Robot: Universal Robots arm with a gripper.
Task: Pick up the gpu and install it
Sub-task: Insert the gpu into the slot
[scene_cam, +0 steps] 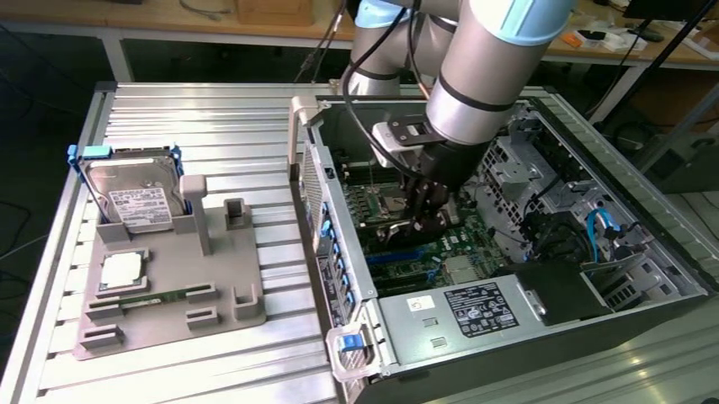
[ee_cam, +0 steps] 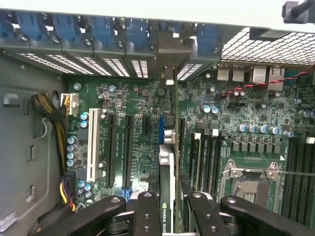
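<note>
The gripper (ee_cam: 170,220) was clamped on the gpu (ee_cam: 166,169), one pair of black fingers (ee_cam: 146,214) on each face. The card stood on edge over the motherboard (ee_cam: 236,113), in line with a blue slot (ee_cam: 160,129) between the black slots and the memory slots. Its far end reached the slotted rear wall above the motherboard. White lettering on the card's edge read "NVIDIA". Whether the card sat in the slot could not be told. A white label (scene_cam: 481,307) lay just beside the motherboard, its print too small to read. To the exterior view's left of the motherboard, a hard drive (scene_cam: 135,200) stood in a grey holder (scene_cam: 180,290), label unreadable.
</note>
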